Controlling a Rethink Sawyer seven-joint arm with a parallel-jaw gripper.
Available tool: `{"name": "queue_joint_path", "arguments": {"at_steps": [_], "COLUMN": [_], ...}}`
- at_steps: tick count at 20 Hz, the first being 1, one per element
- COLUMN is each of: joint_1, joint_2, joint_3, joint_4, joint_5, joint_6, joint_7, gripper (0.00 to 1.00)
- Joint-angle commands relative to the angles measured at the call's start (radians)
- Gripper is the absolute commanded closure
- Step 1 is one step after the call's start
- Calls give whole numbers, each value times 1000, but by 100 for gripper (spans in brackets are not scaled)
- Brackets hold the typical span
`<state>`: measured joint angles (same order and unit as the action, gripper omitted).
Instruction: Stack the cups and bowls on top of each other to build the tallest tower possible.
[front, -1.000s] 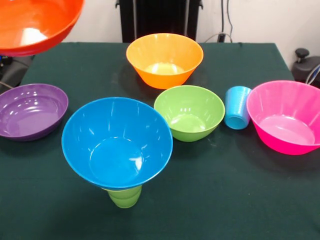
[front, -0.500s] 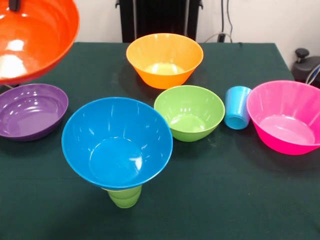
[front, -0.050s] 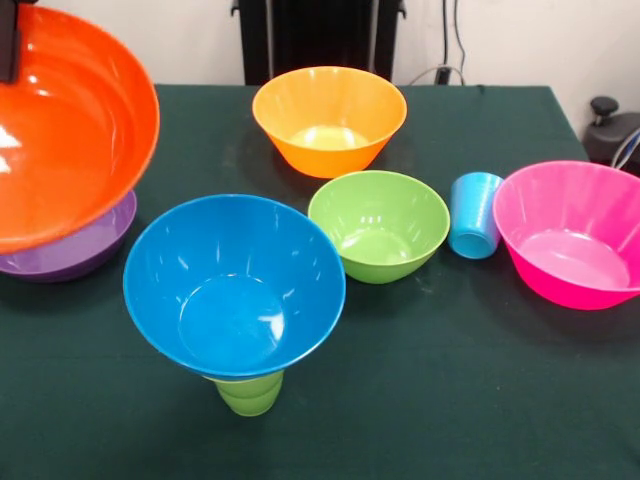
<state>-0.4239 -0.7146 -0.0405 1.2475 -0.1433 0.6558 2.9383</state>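
Six bowls and two cups on show, all of glossy moulded plastic, over a dark green cloth-covered table (front, -0.050s: 480, 400). Open cloth across the lower right and along the bottom edge; more bare cloth at upper right, up to the table's far edge. Large orange bowl (front, -0.050s: 70, 140) raised and tilted at upper left, cut off by the left edge, overlapping a shallow purple bowl (front, -0.050s: 90, 245) below it. Dark gripper (front, -0.050s: 10, 40) barely visible at the orange bowl's upper rim, at the frame's left edge; jaws impossible to make out, so cannot tell whether apart or together. Yellow-orange bowl (front, -0.050s: 330, 115) at top centre. Lime green bowl (front, -0.050s: 378, 225) at centre, just beside a light blue cup (front, -0.050s: 475, 215) lying on its side, itself just beside a deep pink bowl (front, -0.050s: 570, 235) at right. Wide blue bowl (front, -0.050s: 234, 285) at lower centre-left, perched on a stepped lime green cup (front, -0.050s: 249, 393).
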Motion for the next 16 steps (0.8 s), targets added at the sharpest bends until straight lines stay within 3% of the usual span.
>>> {"name": "queue_joint_path", "arguments": {"at_steps": [1,16], "joint_1": [38,107], "joint_2": [91,184], "joint_3": [95,57], "joint_4": [-182,-309], "joint_5": [-69,-74], "joint_6": [153,180], "joint_7": [-202,-145], "gripper": [100,100]}}
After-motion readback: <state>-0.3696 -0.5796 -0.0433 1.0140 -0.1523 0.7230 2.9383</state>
